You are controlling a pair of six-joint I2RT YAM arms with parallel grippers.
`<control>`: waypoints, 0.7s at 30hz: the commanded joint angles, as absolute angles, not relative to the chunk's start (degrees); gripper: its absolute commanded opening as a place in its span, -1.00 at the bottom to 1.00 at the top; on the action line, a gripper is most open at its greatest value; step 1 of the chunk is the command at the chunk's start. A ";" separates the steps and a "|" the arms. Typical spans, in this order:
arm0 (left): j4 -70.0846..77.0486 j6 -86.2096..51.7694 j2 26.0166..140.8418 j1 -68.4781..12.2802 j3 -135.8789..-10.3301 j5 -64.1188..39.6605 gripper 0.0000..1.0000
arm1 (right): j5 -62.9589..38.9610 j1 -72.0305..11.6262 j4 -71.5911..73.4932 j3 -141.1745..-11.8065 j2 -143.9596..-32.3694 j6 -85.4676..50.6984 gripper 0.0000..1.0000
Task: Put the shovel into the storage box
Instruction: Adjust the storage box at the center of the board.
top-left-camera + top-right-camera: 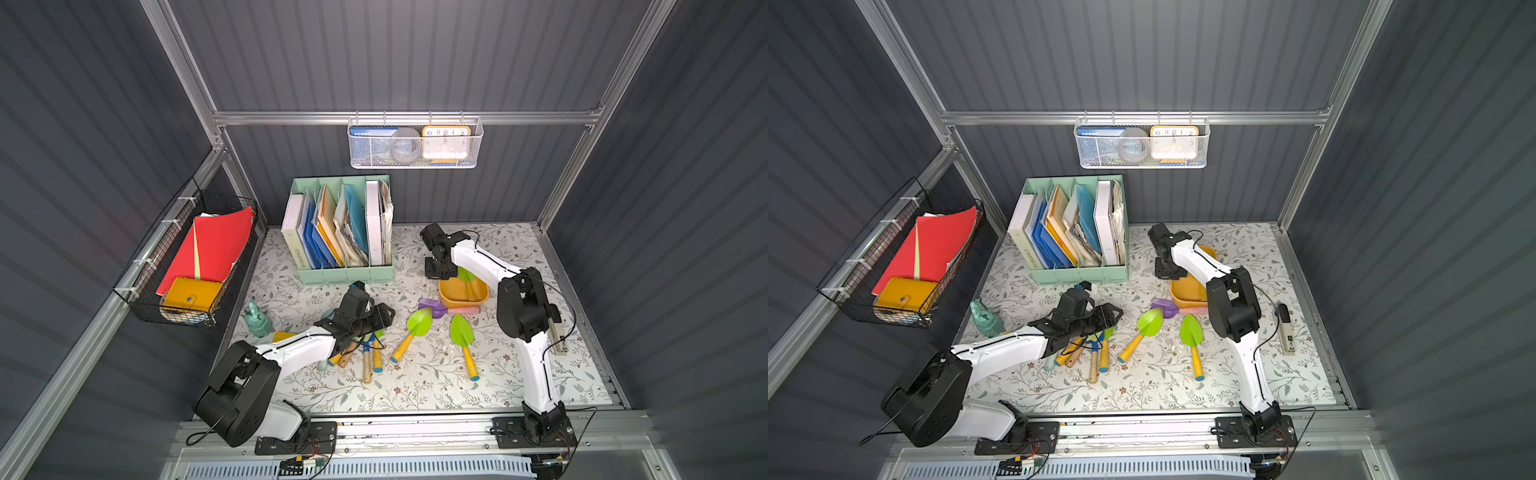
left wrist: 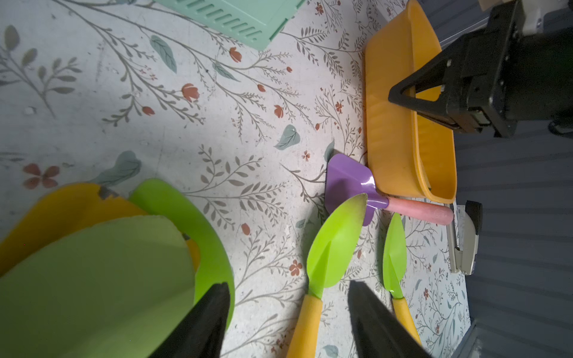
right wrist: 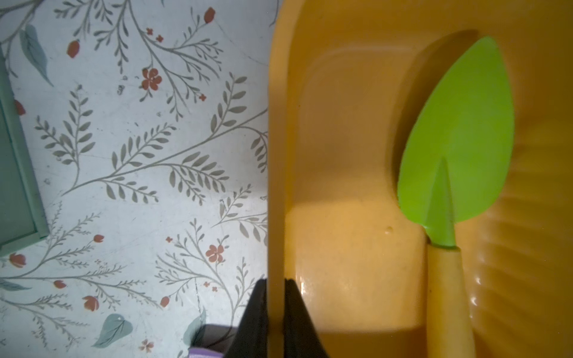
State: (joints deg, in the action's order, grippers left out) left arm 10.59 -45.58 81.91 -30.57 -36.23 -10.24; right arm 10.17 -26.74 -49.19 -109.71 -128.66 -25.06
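Shovels of toy plastic lie strewn across the floral-print tabletop (image 1: 415,390) to the left of the shallow mustard-yellow plastic storage box (image 1: 453,293). Farthest from the box, the left gripper (image 2: 288,288) hangs above a heap of wooden- and yellow-handled shovels (image 1: 368,361), jaws standing apart with nothing clamped between them. Closer to the box, a loose shovel with a leaf-shaped green blade and yellow handle (image 1: 417,326) lies beside a second green-bladed shovel (image 1: 462,334), both clear of its walls. A purple scoop-shaped shovel with a pink handle (image 1: 432,308) rests just beside the box's end nearest the robot. At the box itself, the right gripper (image 3: 276,310) is clenched on the rim of the wall facing the loose shovels, one finger inside, one outside. Within the box, a third green-bladed, yellow-handled shovel (image 3: 459,139) lies on the floor along the opposite wall. Right of the box, a grey metal stapler (image 1: 1286,334) sits on the tabletop.
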 commanded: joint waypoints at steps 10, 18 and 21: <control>10.54 -45.53 81.74 -30.94 -35.24 -9.76 0.32 | 11.49 -27.89 -49.76 -109.34 -126.92 -26.41 -0.39; 6.53 -43.63 81.32 -31.28 -37.91 -11.00 0.28 | 13.02 -27.89 -50.37 -105.45 -119.81 -25.28 -0.22; 2.61 -41.77 81.39 -32.23 -39.81 -11.65 0.20 | 11.88 -27.89 -49.95 -101.18 -115.09 -25.61 -0.21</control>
State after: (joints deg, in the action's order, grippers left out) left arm 7.11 -44.47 81.91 -31.38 -37.21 -10.57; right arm 11.79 -27.75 -48.75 -103.94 -119.24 -25.85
